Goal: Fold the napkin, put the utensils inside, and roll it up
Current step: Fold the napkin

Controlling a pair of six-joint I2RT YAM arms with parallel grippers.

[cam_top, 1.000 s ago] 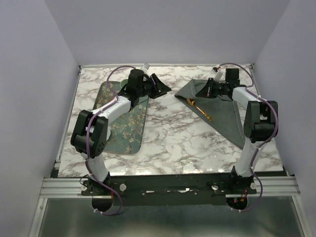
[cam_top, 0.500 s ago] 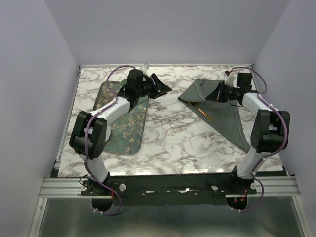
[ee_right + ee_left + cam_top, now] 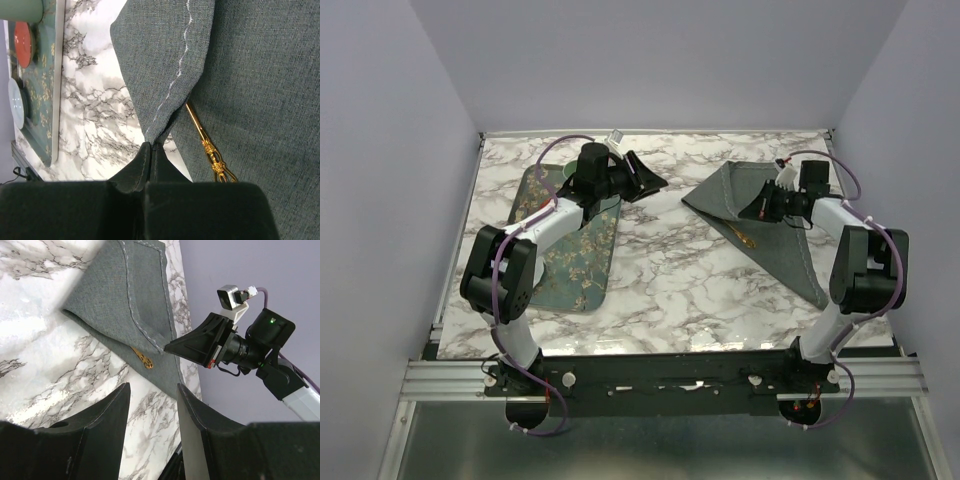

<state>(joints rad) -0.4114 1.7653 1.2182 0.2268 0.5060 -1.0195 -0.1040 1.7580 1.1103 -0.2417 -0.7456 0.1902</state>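
As your right hand [image 3: 151, 150] clenches the hem of the napkin [image 3: 250, 75], tenting a flap over the gold utensil [image 3: 200, 132], it lies far right on the bench [image 3: 670, 270]. Your left hand [image 3: 153, 400] hangs released near the tray [image 3: 575, 265], clear of the fold.

I see the dark grey napkin [image 3: 790, 255] folded over, its flap raised above the gold utensil [image 3: 745, 238] lying inside.
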